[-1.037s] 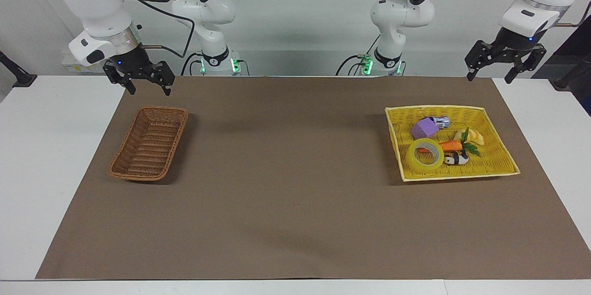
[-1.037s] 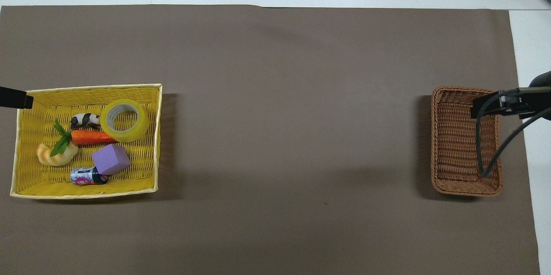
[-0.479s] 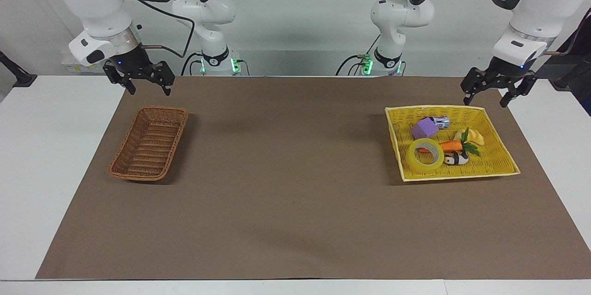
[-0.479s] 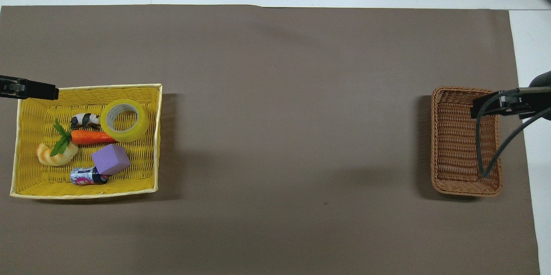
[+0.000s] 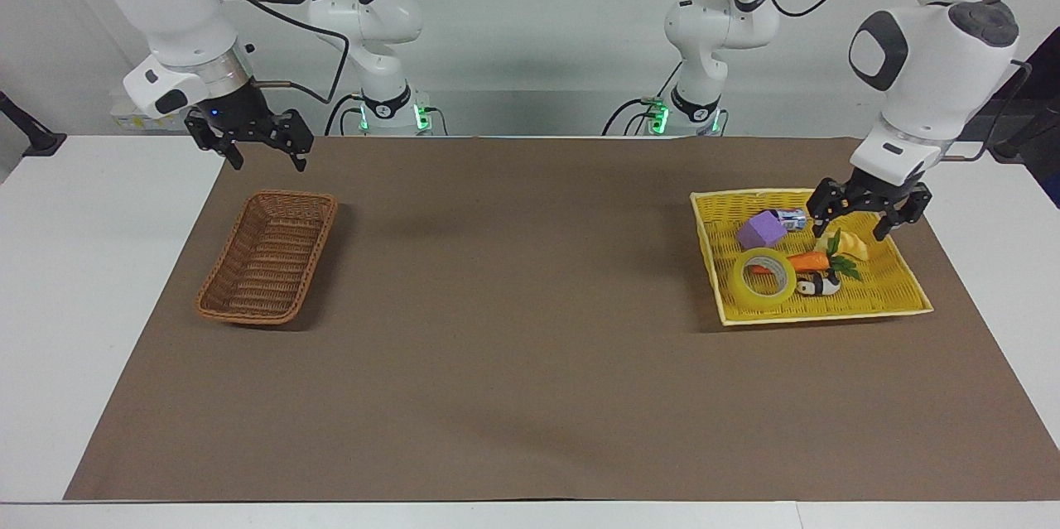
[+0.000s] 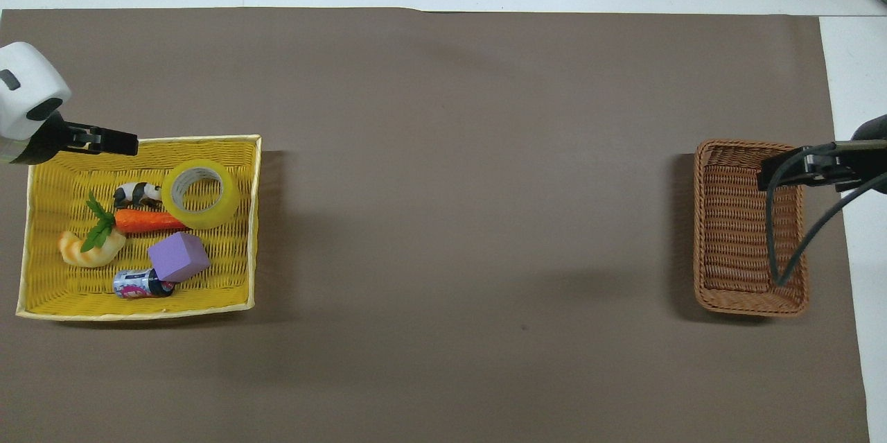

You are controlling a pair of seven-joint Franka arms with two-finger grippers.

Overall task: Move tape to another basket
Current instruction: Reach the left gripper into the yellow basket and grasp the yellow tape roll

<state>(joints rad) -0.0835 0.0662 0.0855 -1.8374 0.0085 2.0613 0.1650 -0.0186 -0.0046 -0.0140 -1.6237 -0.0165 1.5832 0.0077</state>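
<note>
The tape (image 5: pixel 762 276) (image 6: pixel 202 193), a wide translucent yellow roll, lies flat in the yellow tray (image 5: pixel 903 303) (image 6: pixel 138 312), at the tray's edge toward the table's middle. My left gripper (image 5: pixel 868 223) (image 6: pixel 104 143) hangs open and holds nothing. It is low over the part of the tray farther from the robots, apart from the tape. The brown wicker basket (image 5: pixel 248 315) (image 6: pixel 752 306) stands at the right arm's end, with nothing in it. My right gripper (image 5: pixel 263 155) (image 6: pixel 797 169) waits open in the air over the basket's end farther from the robots.
In the tray with the tape lie a carrot (image 5: pixel 807 261), a small panda figure (image 5: pixel 818 286), a pale yellow food toy (image 5: pixel 855 247) and a little can (image 5: pixel 792 219) against the purple block. A brown mat (image 5: pixel 513 330) covers the table between tray and basket.
My left arm has swung in from the table's end and come down over the yellow tray, still open. The right arm and all the objects have stayed put.
</note>
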